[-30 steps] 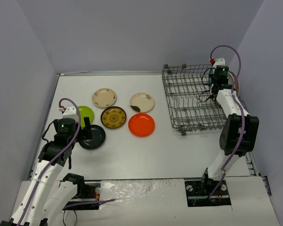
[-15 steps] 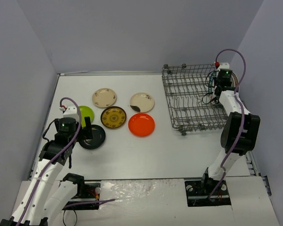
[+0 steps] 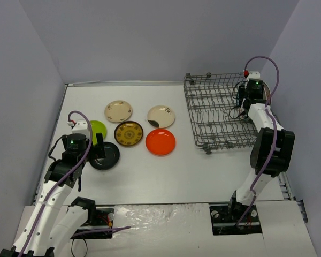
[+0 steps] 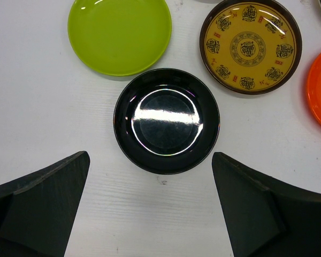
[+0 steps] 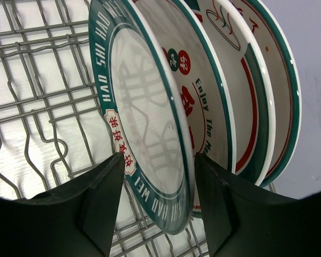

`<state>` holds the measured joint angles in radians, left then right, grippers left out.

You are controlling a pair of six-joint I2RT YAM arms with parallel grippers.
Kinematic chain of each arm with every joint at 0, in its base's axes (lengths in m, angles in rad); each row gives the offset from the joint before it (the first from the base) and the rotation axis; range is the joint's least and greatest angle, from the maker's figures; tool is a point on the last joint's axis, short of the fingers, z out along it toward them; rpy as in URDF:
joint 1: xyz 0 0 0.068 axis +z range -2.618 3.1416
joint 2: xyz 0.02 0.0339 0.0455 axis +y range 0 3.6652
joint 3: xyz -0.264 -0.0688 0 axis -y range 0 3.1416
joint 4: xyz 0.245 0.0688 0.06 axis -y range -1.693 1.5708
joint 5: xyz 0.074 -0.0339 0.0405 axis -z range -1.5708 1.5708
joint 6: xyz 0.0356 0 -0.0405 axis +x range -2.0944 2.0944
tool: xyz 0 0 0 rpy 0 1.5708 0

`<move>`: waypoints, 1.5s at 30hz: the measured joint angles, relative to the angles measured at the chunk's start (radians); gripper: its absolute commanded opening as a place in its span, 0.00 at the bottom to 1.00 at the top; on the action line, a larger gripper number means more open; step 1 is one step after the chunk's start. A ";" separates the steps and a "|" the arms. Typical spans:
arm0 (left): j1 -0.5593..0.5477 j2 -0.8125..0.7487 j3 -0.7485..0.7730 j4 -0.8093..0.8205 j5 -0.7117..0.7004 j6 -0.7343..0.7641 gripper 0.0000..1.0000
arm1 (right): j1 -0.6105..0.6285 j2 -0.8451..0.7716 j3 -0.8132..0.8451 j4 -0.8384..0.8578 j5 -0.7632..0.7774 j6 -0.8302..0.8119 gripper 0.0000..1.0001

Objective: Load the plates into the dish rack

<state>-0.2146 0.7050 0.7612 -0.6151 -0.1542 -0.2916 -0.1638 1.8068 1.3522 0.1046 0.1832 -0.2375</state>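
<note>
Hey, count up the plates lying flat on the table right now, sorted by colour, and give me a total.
cream plates: 2
lime-green plate: 1
black plate: 1
brown-and-yellow patterned plate: 1
orange plate: 1
Total: 6

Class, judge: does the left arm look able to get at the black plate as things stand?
Probably yes: the left gripper hangs open directly above the black plate, with nothing between them.
</note>
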 measured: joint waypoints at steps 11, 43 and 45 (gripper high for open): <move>0.000 -0.001 0.000 0.000 0.004 0.000 0.97 | 0.011 -0.185 -0.024 -0.023 -0.009 0.039 0.84; 0.127 -0.070 -0.292 -0.032 0.035 -0.681 0.97 | 0.421 -1.009 -0.596 -0.083 -0.677 0.709 1.00; 0.156 -0.085 -0.340 0.005 0.061 -0.708 0.96 | 0.421 -1.033 -0.611 -0.082 -0.707 0.714 1.00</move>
<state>-0.0585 0.6197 0.4208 -0.6106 -0.0930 -0.9994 0.2569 0.7741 0.7408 0.0230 -0.5235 0.4762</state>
